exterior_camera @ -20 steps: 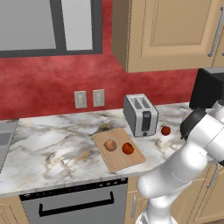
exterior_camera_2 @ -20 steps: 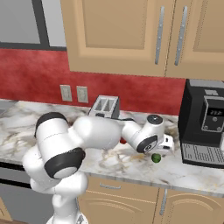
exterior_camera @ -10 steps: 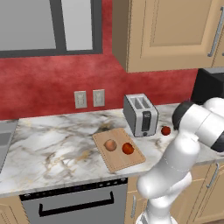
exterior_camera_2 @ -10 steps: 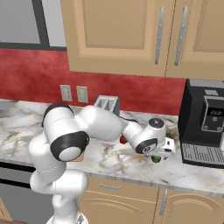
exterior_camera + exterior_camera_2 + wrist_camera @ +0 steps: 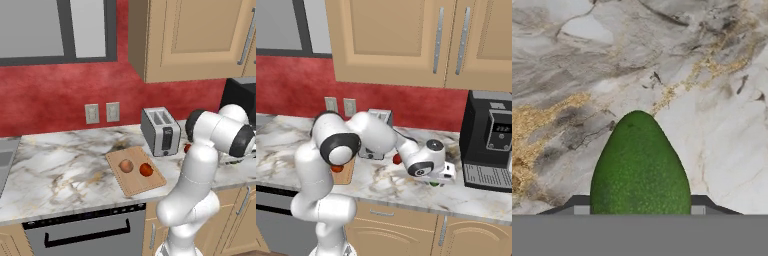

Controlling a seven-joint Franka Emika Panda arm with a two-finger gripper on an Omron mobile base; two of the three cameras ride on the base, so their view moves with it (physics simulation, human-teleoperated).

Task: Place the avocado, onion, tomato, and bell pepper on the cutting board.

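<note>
The avocado, green and oval, lies on the marble counter with a dark finger tip tight against each side. My gripper is shut on the avocado, low over the counter in front of the coffee machine. The onion and the tomato rest on the wooden cutting board. Beside the toaster, the deep-red bell pepper sits on the counter, half hidden by my arm in the left base view.
A silver toaster stands just behind the board. The black coffee machine fills the counter's right end, close to the hand. Wall cabinets hang overhead, and an oven front sits below the counter edge.
The arm's elbow has swung round and the hand has sunk lower onto the avocado. The produce on the board and the bell pepper have not moved.
</note>
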